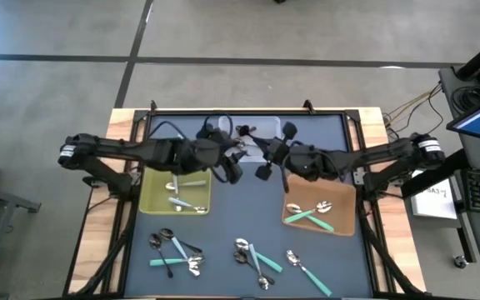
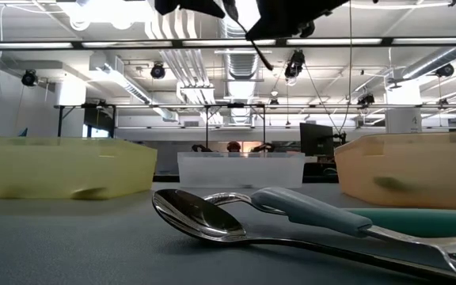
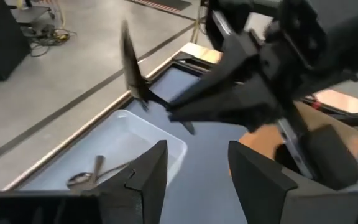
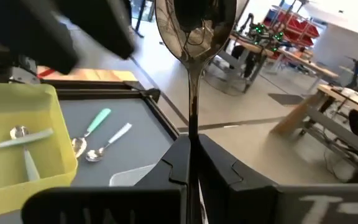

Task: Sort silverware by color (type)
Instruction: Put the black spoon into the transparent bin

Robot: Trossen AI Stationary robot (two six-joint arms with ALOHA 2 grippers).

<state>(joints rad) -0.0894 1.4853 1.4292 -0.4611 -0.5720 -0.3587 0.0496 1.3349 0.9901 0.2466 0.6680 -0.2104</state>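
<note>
Sorting is midway: the right gripper [image 4: 191, 158] is clamped on the handle of an all-metal spoon [image 4: 194, 37], which stands up between its closed fingers, well above the table and near its middle. The left gripper [image 3: 194, 171] hangs close by with its fingers spread and nothing between them; in its wrist view the right arm's fingers and the spoon sit just ahead of it, so a handover between the arms looks possible.

Below the left arm lies the clear tray [image 3: 145, 134] at the far edge of the table, already holding a metal spoon [image 3: 86, 178]. The yellow tray [image 1: 176, 193] on the left holds pale-blue-handled pieces, and the orange-brown tray [image 1: 319, 212] on the right holds green-handled ones. More cutlery is scattered loose on the dark mat [image 1: 223, 225] along the near edge, including a green-handled spoon [image 1: 164, 261] and a blue-handled spoon [image 2: 236, 214] lying right before the low camera.

The step in hand appears to be carrying the metal spoon to the clear tray. The next move calls for handing it to the left gripper and keeping the two arms from knocking together.
</note>
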